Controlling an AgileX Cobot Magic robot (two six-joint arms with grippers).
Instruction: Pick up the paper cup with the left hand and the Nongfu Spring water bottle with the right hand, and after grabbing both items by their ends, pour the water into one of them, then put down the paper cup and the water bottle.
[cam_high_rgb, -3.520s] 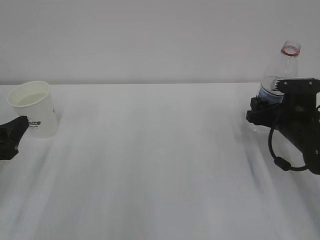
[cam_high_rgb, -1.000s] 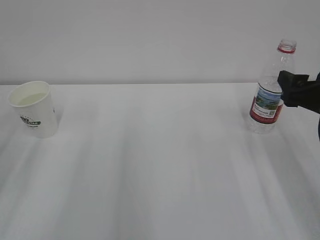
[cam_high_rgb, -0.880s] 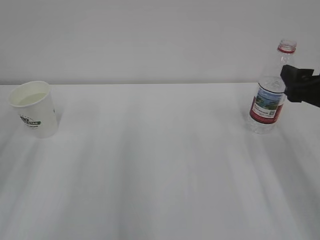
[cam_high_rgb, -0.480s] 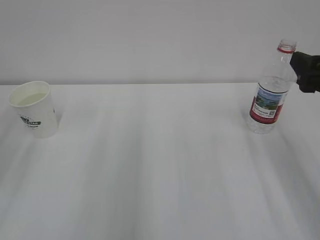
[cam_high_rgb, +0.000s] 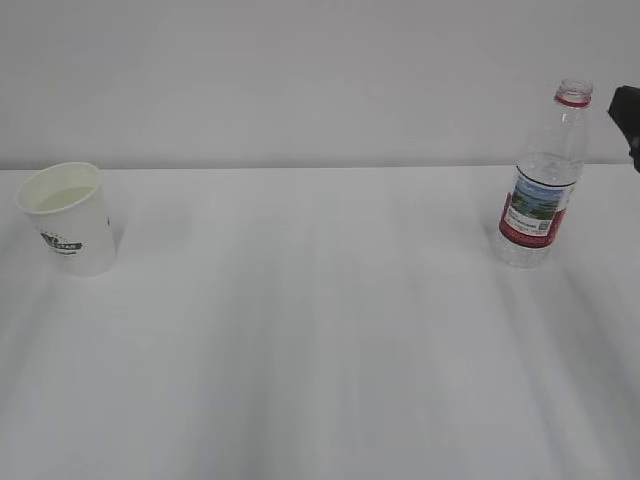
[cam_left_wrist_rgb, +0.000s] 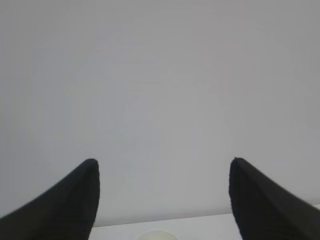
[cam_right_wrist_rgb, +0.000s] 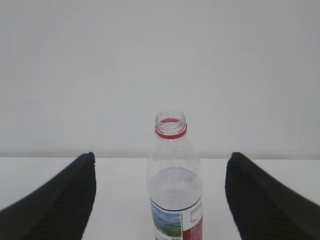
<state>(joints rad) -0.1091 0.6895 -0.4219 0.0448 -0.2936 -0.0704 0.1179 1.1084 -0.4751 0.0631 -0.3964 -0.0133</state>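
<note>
- Judging by how things lie, both items are already set down: the cup (cam_high_rgb: 66, 217) stands upright at the table's (cam_high_rgb: 320, 330) left edge and the bottle (cam_high_rgb: 541, 180) upright near its right edge, well apart. The step in hand looks like the retreat of the arms.
- To do it well, each arm should back straight off along its own line, jaws wide, with no sideways sweep; the bottle is tall, uncapped and still holds water, so I judge that a light brush would topple it.
- The cup appears to hold some water; a knock there would spill it.
- Right claw (cam_right_wrist_rgb: 160, 200): fingers spread wide, pinching nothing. In the right wrist view the bottle stands at 12 o'clock, centred between the two dark fingers and beyond their tips, touching neither; its open mouth and red neck ring are level with the far wall.
- In the exterior view only a dark corner of the right arm (cam_high_rgb: 627, 110) shows, at 3 o'clock of the bottle's neck, just beside it but apart.
- Left claw (cam_left_wrist_rgb: 162, 200): fingers spread wide, empty. Only a sliver of the cup's rim (cam_left_wrist_rgb: 156, 234) shows at 6 o'clock, low between the fingers; the camera looks mostly at the wall.
- The left arm is out of the exterior view.
</note>
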